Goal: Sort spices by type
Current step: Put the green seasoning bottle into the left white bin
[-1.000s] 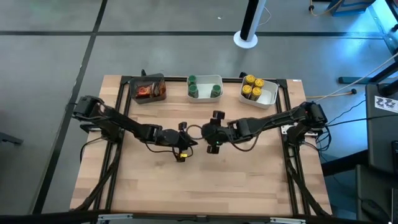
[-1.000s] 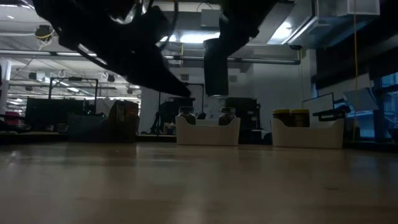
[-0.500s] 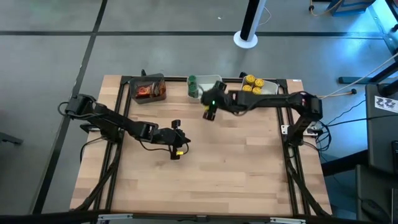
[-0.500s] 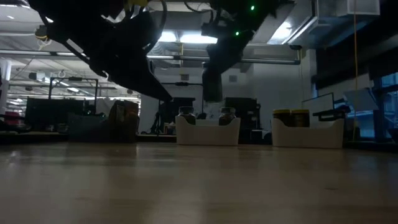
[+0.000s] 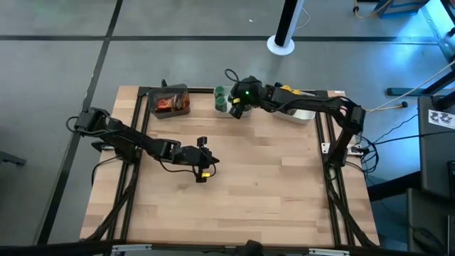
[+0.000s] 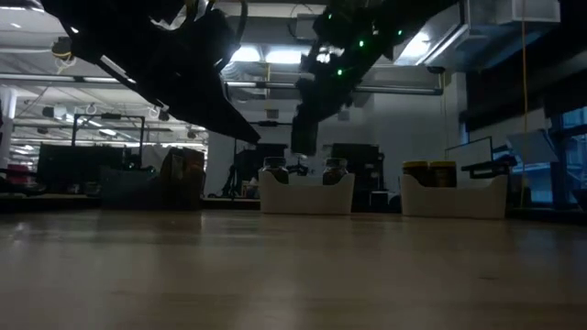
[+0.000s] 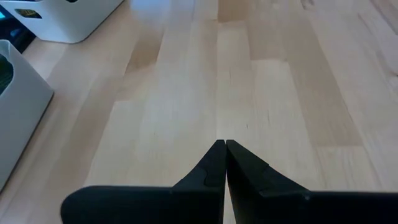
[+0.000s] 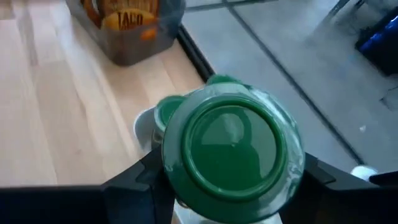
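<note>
My right gripper (image 5: 237,108) is shut on a green-lidded spice jar (image 8: 233,146) and hangs above the near side of the middle white tray (image 5: 246,91) at the table's far edge. Three other green-lidded jars (image 5: 220,94) stand in that tray. Yellow-lidded jars (image 5: 287,91) stand in the right white tray (image 5: 307,112), partly hidden by my right arm. The dark tray (image 5: 170,102) on the left holds reddish-brown spices. My left gripper (image 5: 207,168) is shut with nothing in it, left of the table's middle, above the wood (image 7: 224,144). My right gripper pinches the jar's two opposite sides (image 8: 163,163), just under the green lid, between its two fingers. The fingers slant down from the table's right side. In the low view the jar (image 6: 304,137) hangs about upright, lid up, clear of the tray and the table.
Three trays line the far edge: dark (image 6: 183,179), white (image 6: 305,192) and white (image 6: 454,194). A black frame (image 5: 328,135) runs along the table's sides. Bare wood (image 5: 270,192) spreads over the middle and near part of the table.
My right gripper has carried the green-lidded jar from the table's middle toward the far edge and now hangs over the middle white tray; it has rolled somewhat on the way. My left gripper drew back slightly toward the table's left, then kept still.
</note>
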